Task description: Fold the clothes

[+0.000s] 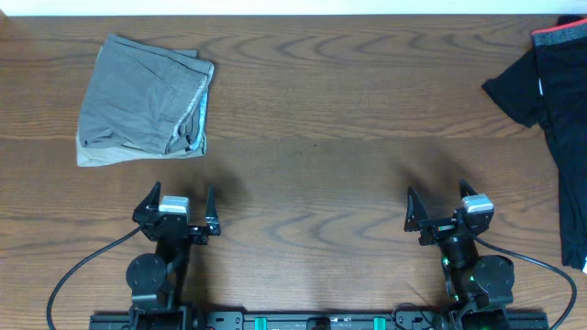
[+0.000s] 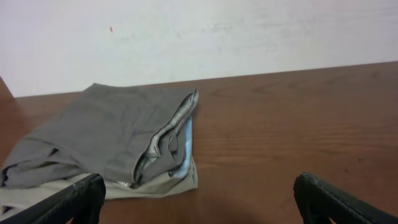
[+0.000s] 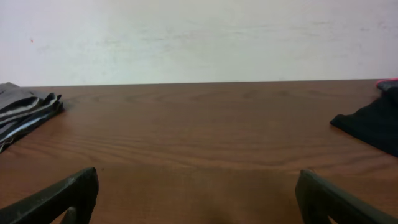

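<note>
While the folded grey garment (image 1: 142, 96) lay at the far left, your left gripper (image 1: 183, 194) and right gripper (image 1: 438, 192) stood spread and empty. Next, I think, you needed to reach the crumpled black garment (image 1: 555, 82) at the far right.

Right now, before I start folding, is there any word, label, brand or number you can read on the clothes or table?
No readable text anywhere.
Grey garment: striped edge only, no label showing.
Black garment: red band, no print visible.
Table: wood grain only, no markings.
</note>
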Tool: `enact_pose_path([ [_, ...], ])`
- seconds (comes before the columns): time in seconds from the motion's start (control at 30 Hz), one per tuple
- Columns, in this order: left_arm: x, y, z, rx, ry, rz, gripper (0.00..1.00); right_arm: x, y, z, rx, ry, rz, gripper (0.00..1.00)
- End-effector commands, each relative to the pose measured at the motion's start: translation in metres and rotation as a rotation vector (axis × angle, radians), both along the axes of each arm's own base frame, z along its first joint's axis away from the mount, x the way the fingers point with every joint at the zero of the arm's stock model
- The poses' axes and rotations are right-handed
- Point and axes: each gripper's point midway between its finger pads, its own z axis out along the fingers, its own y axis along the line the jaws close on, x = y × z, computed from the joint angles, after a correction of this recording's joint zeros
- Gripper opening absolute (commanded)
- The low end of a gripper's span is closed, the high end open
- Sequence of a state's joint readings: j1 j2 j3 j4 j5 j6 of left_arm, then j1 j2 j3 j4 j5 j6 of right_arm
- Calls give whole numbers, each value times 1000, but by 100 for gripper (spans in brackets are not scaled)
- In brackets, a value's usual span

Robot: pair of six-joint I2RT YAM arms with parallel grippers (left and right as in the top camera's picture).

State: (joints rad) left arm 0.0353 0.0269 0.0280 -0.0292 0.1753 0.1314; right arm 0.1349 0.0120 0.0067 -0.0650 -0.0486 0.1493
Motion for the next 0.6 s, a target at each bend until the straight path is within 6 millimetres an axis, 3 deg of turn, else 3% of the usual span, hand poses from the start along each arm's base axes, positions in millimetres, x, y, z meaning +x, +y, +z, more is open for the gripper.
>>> enact_pose_path([
  [0.0, 0, -1, -21, -4, 63, -3, 98, 0, 0, 0, 11, 1, 3, 99],
  [0.57, 0, -1, -24, -4, 76, -2, 98, 0, 0, 0, 11, 1, 3, 99],
])
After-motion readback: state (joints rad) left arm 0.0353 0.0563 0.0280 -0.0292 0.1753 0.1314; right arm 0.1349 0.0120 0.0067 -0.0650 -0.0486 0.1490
